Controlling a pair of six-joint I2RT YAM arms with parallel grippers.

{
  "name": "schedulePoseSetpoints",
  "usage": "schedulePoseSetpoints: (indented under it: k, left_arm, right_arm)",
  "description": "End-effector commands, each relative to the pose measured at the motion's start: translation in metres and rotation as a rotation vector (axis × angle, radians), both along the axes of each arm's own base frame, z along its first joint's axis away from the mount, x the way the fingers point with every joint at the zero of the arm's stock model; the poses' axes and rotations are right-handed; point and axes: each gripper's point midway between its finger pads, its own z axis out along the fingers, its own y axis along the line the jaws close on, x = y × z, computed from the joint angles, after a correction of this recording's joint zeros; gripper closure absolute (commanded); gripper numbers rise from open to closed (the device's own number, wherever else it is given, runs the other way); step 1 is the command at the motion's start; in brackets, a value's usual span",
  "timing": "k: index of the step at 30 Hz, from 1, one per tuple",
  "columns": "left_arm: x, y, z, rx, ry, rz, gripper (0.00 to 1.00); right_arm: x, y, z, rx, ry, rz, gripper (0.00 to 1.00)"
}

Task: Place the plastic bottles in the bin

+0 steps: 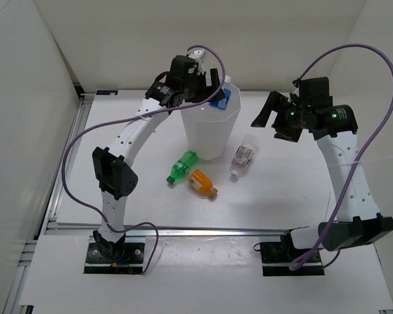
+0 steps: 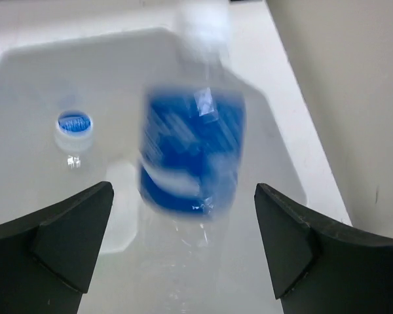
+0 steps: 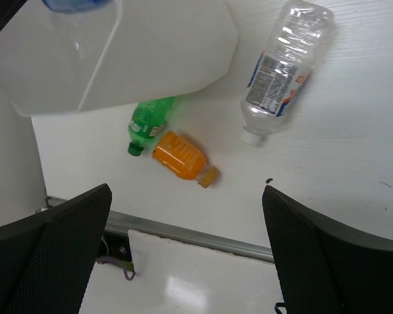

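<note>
My left gripper (image 1: 208,88) hangs over the tall white bin (image 1: 206,140), jaws wide open. In the left wrist view a clear bottle with a blue label (image 2: 190,154) shows blurred between and beyond my fingers (image 2: 65,242), touching neither, neck pointing away, over the bin's inside (image 2: 26,85). It shows at the bin's rim from above (image 1: 221,97). A blue-capped bottle (image 2: 73,124) stands inside the bin. The green bottle (image 1: 182,166), the orange bottle (image 1: 201,183) and a clear bottle with a red-white label (image 1: 243,157) lie on the table in front of the bin. My right gripper (image 1: 270,121) is open and empty, raised right of the bin.
The right wrist view looks down on the bin (image 3: 150,46), the green bottle (image 3: 146,121), the orange bottle (image 3: 180,157) and the clear labelled bottle (image 3: 281,72). A metal rail (image 3: 203,232) runs along the table's near edge. White walls enclose the table.
</note>
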Motion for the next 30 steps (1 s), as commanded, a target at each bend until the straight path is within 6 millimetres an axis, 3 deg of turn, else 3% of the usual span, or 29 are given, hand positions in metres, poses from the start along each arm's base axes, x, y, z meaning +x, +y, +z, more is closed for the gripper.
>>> schedulePoseSetpoints:
  k: [1, 3, 4, 5, 6, 7, 8, 9, 10, 11, 12, 13, 14, 15, 16, 17, 18, 20, 22, 24, 25, 27, 30]
  left_arm:
    - [-0.033, 0.019, 0.095, -0.076, -0.183, -0.018, 0.00]
    - [-0.033, 0.040, 0.108, -0.053, -0.226, 0.049, 0.00]
    - [-0.036, 0.049, 0.106, -0.039, -0.225, 0.081, 0.00]
    - [-0.049, 0.065, 0.128, -0.043, -0.270, 0.114, 0.00]
    - [-0.046, 0.087, 0.132, -0.020, -0.286, 0.213, 0.00]
    - [-0.049, 0.098, 0.115, 0.017, -0.259, 0.250, 0.00]
    - [-0.066, 0.116, 0.131, 0.019, -0.296, 0.283, 0.00]
    - [-0.070, 0.135, 0.127, 0.047, -0.299, 0.358, 0.00]
    - [-0.079, 0.146, 0.122, 0.063, -0.294, 0.385, 0.00]
    - [-0.082, 0.159, 0.084, 0.128, -0.234, 0.411, 0.00]
    - [-0.101, 0.174, 0.091, 0.100, -0.245, 0.447, 0.00]
    - [-0.105, 0.195, 0.078, 0.118, -0.225, 0.533, 0.00]
    - [-0.112, 0.210, 0.031, 0.169, -0.145, 0.578, 0.00]
    - [-0.133, 0.219, 0.035, 0.108, -0.148, 0.600, 0.00]
    - [-0.140, 0.228, 0.024, 0.105, -0.130, 0.619, 0.00]
    - [-0.150, 0.234, -0.007, 0.130, -0.079, 0.619, 0.00]
    - [-0.166, 0.238, -0.003, 0.090, -0.090, 0.614, 0.00]
    - [-0.185, 0.237, -0.025, 0.070, -0.026, 0.570, 0.00]
    - [-0.202, 0.239, -0.023, 0.039, -0.012, 0.559, 0.00]
    - [-0.215, 0.247, -0.037, 0.064, 0.047, 0.579, 0.00]
    - [-0.219, 0.251, -0.035, 0.071, 0.049, 0.587, 0.00]
    - [-0.226, 0.254, -0.039, 0.096, 0.075, 0.586, 0.00]
    - [-0.229, 0.260, -0.038, 0.129, 0.081, 0.601, 0.00]
  right_arm:
    - [0.005, -0.016, -0.014, -0.006, 0.005, -0.078, 0.01]
    - [0.005, -0.021, -0.032, -0.007, 0.053, -0.104, 0.01]
    - [0.002, -0.025, -0.051, -0.010, 0.112, -0.128, 0.01]
    - [0.006, -0.025, -0.061, -0.013, 0.127, -0.128, 0.01]
    - [0.008, -0.027, -0.073, -0.012, 0.158, -0.146, 0.01]
    - [0.007, -0.024, -0.080, 0.001, 0.176, -0.145, 0.01]
    - [0.009, -0.024, -0.097, -0.006, 0.206, -0.145, 0.01]
    - [0.011, -0.022, -0.108, -0.003, 0.232, -0.139, 0.01]
    - [0.012, -0.022, -0.117, -0.007, 0.247, -0.139, 0.01]
    - [0.019, -0.018, -0.122, 0.008, 0.241, -0.128, 0.01]
    - [0.020, -0.016, -0.138, 0.006, 0.284, -0.123, 0.01]
    - [0.024, -0.016, -0.143, 0.005, 0.292, -0.124, 0.01]
    - [0.027, -0.015, -0.158, -0.003, 0.326, -0.125, 0.01]
    - [0.035, -0.014, -0.163, -0.001, 0.319, -0.124, 0.01]
    - [0.037, -0.010, -0.170, -0.005, 0.331, -0.116, 0.01]
    - [0.042, -0.010, -0.186, -0.014, 0.368, -0.117, 0.01]
    - [0.045, -0.009, -0.194, -0.012, 0.389, -0.126, 0.01]
    - [0.055, -0.005, -0.209, -0.010, 0.426, -0.120, 0.01]
    - [0.064, 0.000, -0.224, -0.018, 0.454, -0.112, 0.01]
    - [0.076, 0.002, -0.226, -0.018, 0.453, -0.112, 0.01]
    - [0.079, 0.003, -0.239, -0.025, 0.482, -0.113, 0.01]
    - [0.087, 0.004, -0.245, -0.027, 0.492, -0.113, 0.01]
    - [0.085, 0.009, -0.267, -0.033, 0.549, -0.100, 0.01]
